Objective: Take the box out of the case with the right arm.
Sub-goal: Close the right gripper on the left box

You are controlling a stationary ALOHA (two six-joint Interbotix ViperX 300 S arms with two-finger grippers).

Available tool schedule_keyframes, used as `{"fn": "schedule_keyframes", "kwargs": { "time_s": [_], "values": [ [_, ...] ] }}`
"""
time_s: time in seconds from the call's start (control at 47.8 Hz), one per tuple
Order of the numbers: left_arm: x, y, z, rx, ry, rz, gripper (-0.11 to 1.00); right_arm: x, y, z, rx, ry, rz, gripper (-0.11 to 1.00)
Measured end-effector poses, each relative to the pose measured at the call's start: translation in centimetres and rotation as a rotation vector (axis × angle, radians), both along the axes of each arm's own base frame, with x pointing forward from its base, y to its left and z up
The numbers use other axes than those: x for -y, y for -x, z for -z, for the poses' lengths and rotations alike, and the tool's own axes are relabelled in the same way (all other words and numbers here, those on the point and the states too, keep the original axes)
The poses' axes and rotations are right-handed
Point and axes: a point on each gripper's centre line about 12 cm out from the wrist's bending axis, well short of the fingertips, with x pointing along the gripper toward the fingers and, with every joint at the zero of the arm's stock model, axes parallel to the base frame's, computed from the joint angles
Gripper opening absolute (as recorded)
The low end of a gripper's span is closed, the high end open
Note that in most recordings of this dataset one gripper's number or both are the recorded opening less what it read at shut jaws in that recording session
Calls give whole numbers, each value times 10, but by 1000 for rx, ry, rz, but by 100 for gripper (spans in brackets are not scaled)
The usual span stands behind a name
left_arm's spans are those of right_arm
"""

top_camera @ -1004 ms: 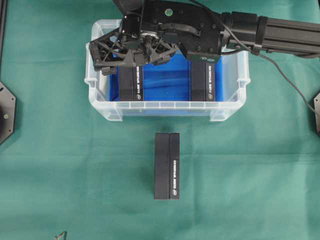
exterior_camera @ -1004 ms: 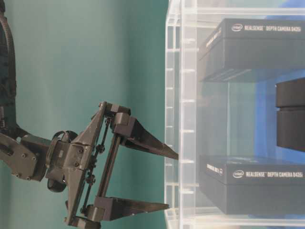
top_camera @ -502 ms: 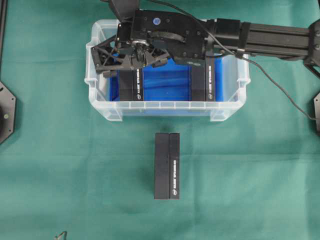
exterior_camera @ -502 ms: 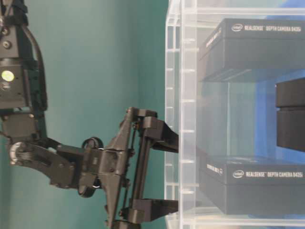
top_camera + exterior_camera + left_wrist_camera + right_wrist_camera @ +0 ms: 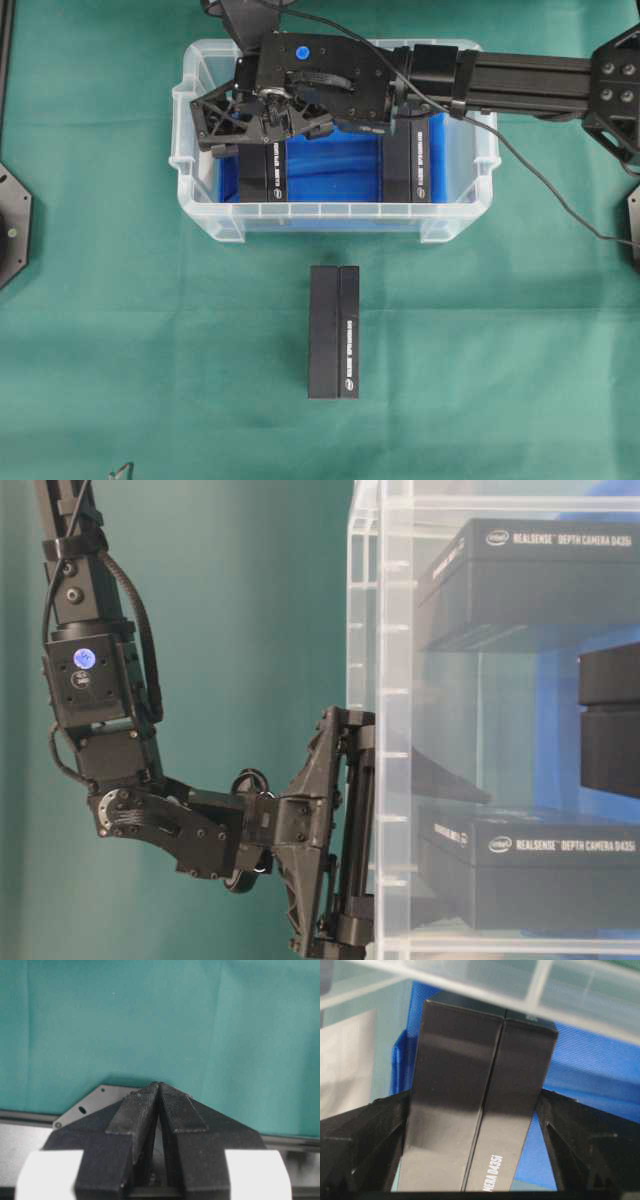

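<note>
Right gripper point(image 5: 472, 1160): jaws spread wide, straddling the left box point(image 5: 475, 1095), one finger at each side, not clamped.
Left box: lying in the case point(image 5: 200, 215) on blue cloth point(image 5: 330, 165).
Left gripper point(image 5: 159, 1091): jaws clenched, empty.

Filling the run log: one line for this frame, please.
phase: reach | right pincer: open, astride left box in case | grip: none yet | left pincer: shut, idle | one box on table

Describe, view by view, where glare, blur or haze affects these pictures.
Overhead: even light, sharp, pale sheen on the case rim. Table-level: boxes look hazy through the clear case wall. Right wrist: soft glare on the box, rim overhead blurred. Left wrist: end effector slightly soft.
</note>
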Motion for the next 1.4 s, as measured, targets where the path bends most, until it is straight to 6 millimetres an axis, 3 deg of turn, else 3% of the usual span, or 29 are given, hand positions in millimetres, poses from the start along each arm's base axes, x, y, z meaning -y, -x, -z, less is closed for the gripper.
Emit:
{"fn": "schedule_keyframes", "kwargs": {
  "time_s": [0.816, 0.92, 1.025, 1.401],
  "values": [
    [0, 0, 0, 2, 0, 0, 0, -9, -2, 2, 15, -46, 59, 91],
    [0, 0, 0, 2, 0, 0, 0, -10, -2, 2, 15, -57, 62, 86],
    [0, 0, 0, 2, 0, 0, 0, -11, -1, 3, 13, -62, 64, 70],
    [0, 0, 0, 1, 2, 1, 0, -16, 2, 4, -22, -94, 70, 70]
  ]
}}
